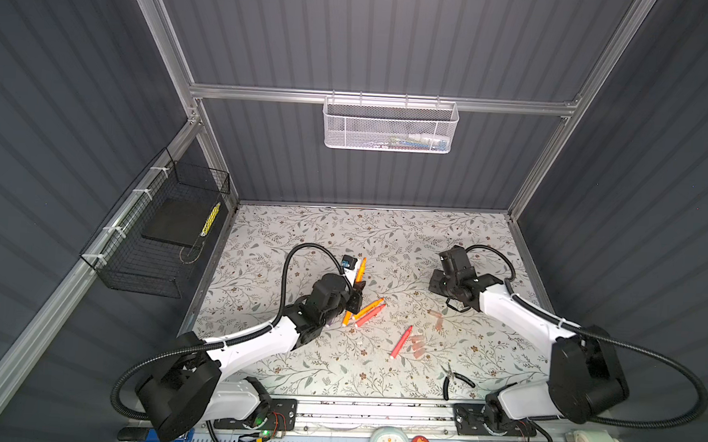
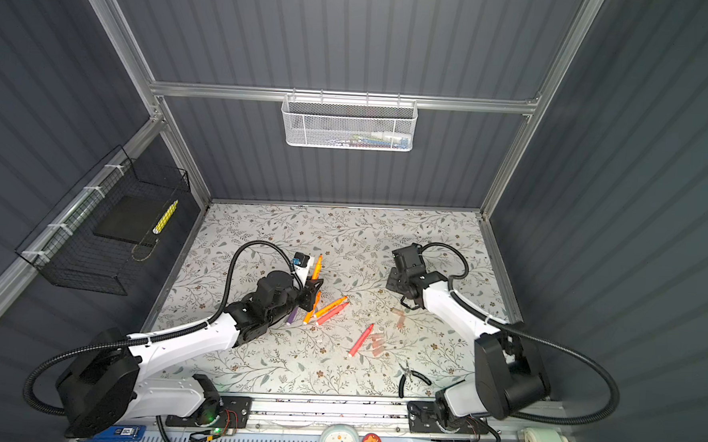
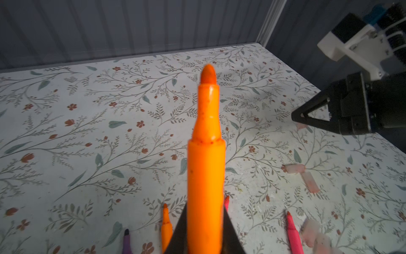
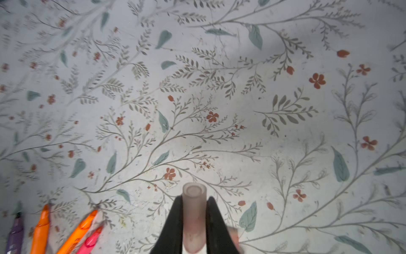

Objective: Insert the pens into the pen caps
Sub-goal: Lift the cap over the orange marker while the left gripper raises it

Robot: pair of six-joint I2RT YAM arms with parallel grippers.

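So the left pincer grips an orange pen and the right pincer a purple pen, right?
Not quite. The right pincer grips a pale-pink pen cap, as the right wrist view shows; the purple pen lies on the table. The left pincer does grip an orange pen.

pens (image 1: 369, 308) left of caps (image 1: 419, 345), pliers (image 1: 455, 378) in front

Left gripper (image 3: 205, 217) clamps an orange pen (image 3: 206, 154) pointing forward. Right gripper (image 4: 194, 203) pinches a pen cap (image 4: 194, 222) – both arms extended over the table.
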